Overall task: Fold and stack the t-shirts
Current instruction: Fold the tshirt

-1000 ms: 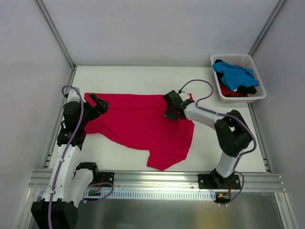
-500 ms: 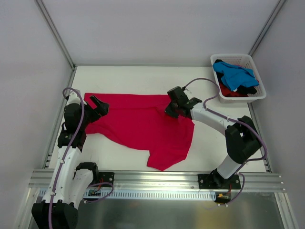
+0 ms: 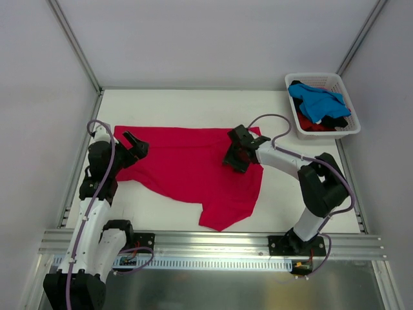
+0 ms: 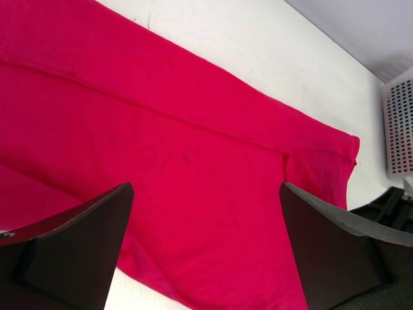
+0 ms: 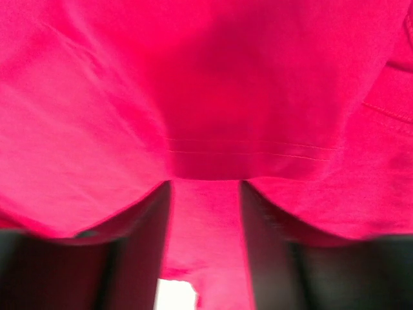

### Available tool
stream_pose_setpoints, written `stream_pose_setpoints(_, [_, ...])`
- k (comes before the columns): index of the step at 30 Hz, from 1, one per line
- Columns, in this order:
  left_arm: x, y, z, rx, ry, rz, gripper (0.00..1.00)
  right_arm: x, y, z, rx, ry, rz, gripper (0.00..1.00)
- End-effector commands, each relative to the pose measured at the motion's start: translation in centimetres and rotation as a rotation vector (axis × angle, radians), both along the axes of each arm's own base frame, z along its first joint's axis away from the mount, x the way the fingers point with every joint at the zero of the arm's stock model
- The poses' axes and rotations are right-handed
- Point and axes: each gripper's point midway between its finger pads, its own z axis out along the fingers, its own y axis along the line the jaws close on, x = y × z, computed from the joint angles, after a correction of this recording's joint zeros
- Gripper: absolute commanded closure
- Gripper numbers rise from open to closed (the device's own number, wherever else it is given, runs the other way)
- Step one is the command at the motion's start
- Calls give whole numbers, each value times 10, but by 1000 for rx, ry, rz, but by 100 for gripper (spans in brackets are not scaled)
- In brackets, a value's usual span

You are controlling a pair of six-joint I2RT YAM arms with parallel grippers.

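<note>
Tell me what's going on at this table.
Two arms are working on a crimson-red t-shirt spread out on the table. The right gripper sits low at the shirt's right edge, jaws parted, cloth beneath them. The left gripper hangs wide open above the left edge, holding nothing. A blue t-shirt waits with other clothes in the white basket at the far right corner. Nothing is folded yet.

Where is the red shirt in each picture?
Top: the red shirt lies spread out in the middle of the table.
Left wrist: it fills most of the picture, from the left edge nearly to the right.
Right wrist: it fills almost the whole picture, very close up.
Shared landmark: the basket sits far right in the top view and at the right edge in the left wrist view.
</note>
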Motion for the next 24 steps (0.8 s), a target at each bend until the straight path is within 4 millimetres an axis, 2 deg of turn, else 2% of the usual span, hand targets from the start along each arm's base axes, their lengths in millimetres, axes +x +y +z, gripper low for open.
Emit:
stream_pose_setpoints(1, [2, -14, 3, -56, 1, -47, 2, -6, -5, 3, -58, 18, 112, 45])
stream_pose_setpoints(2, [1, -21, 5, -62, 4, -76, 3, -7, -9, 8, -75, 16, 128, 41])
stream_pose_setpoints(3, [2, -29, 0, -82, 30, -100, 4, -6, -13, 11, -93, 3, 172, 32])
stream_pose_setpoints(5, [2, -39, -2, -113, 54, -126, 6, -10, -20, 16, -114, 15, 197, 30])
stream_pose_setpoints(6, [4, -43, -8, -126, 83, -131, 7, -12, -24, 20, -119, 4, 220, 29])
stream_pose_setpoints(7, [5, -52, -5, -129, 87, -153, 8, -14, -30, 20, -132, 2, 220, 30])
stream_pose_setpoints(8, [7, -57, -6, -135, 99, -162, 8, -20, -38, 15, -153, 14, 212, 30])
stream_pose_setpoints(9, [11, -61, -12, -142, 132, -163, 9, -20, -44, 20, -150, -6, 197, 31])
stream_pose_setpoints(11, [16, -81, -6, -123, 136, -219, 9, -20, -54, 21, -155, -18, 139, 32])
stream_pose_setpoints(12, [20, -86, -14, -104, 166, -234, 11, -22, -59, 19, -143, -21, 110, 34])
stream_pose_setpoints(13, [24, -91, -10, -97, 163, -246, 12, -18, -57, 20, -122, -37, 78, 36])
stream_pose_setpoints(15, [26, -98, -18, -89, 190, -262, 12, -15, -58, 19, -120, -39, 59, 38])
stream_pose_setpoints(20, [28, -85, -16, -34, 160, -214, 12, -11, -51, 2, -131, 3, 68, 41])
stream_pose_setpoints(24, [25, -76, -2, 9, 94, -194, 10, -14, -55, -11, -143, 17, 59, 43])
